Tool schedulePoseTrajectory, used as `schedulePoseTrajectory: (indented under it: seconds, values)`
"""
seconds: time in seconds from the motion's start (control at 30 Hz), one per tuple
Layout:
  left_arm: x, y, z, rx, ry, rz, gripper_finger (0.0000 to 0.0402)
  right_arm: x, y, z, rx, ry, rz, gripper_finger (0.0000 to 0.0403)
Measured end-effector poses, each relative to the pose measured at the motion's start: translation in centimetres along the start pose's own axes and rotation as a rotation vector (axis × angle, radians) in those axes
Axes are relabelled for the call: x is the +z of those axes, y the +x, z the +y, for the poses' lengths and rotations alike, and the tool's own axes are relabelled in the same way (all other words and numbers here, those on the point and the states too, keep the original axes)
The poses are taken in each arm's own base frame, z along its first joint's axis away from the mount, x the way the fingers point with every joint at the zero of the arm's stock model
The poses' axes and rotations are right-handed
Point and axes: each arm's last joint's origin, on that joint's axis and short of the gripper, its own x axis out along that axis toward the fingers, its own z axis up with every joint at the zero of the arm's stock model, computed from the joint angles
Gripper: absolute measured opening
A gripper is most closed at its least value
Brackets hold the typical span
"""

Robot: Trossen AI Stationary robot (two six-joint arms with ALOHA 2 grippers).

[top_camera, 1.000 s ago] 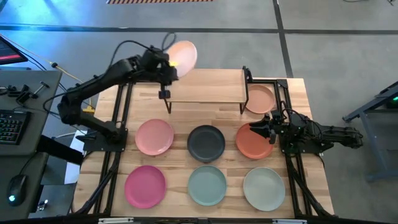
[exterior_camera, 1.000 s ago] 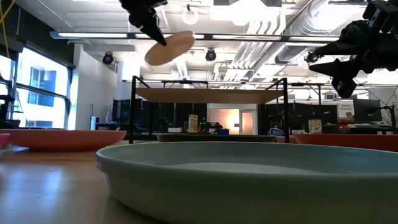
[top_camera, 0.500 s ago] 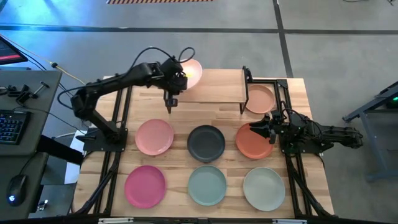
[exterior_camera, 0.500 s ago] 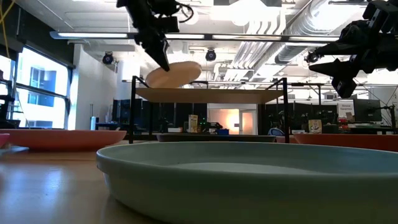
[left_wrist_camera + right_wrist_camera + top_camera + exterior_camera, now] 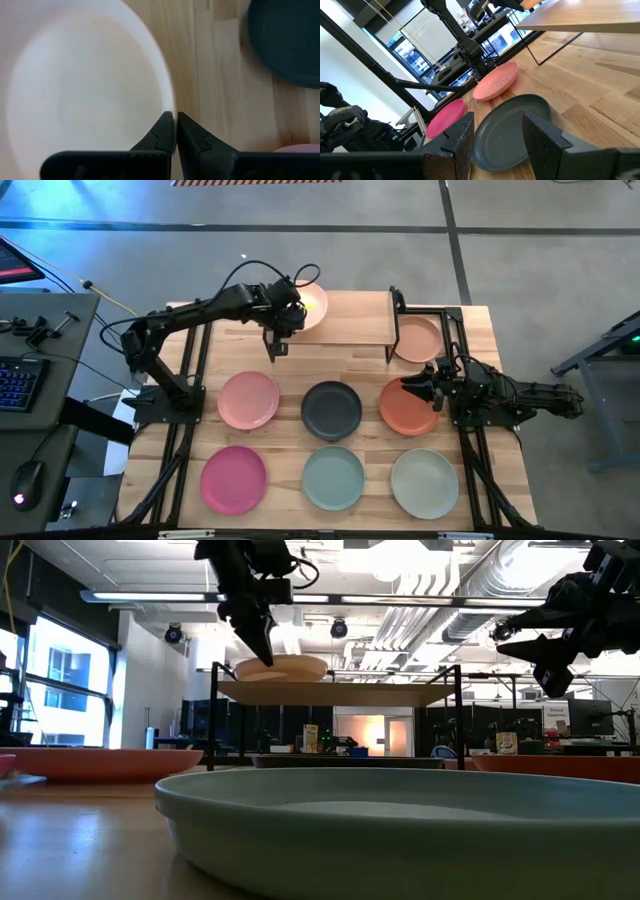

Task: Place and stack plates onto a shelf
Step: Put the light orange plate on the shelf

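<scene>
The peach plate (image 5: 312,306) sits on the left end of the shelf (image 5: 345,320), its rim pinched by the left gripper (image 5: 283,315). Another peach plate (image 5: 417,338) lies by the shelf's right legs. Nearer, the terracotta plate (image 5: 405,407) lies under the right gripper (image 5: 430,383), jaws spread and empty, with the charcoal plate (image 5: 331,409) and pink plate (image 5: 248,399) to its left.

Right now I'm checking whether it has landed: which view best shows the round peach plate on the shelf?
Low view: round peach plate sits level on the shelf. High view half-hides it; left wrist shows its face up close, rim pinched by the left gripper.
</scene>
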Motion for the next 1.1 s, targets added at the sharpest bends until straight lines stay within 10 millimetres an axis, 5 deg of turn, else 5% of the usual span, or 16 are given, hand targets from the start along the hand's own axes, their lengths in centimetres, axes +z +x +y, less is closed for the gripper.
schedulePoseTrajectory:
  seconds: [1.1]
  values:
    - [0.14, 0.82, 0.43, 0.04, -0.022, 0.012, 0.0003, 0.0, 0.0, 0.0, 0.0, 0.0, 0.0, 0.0147]
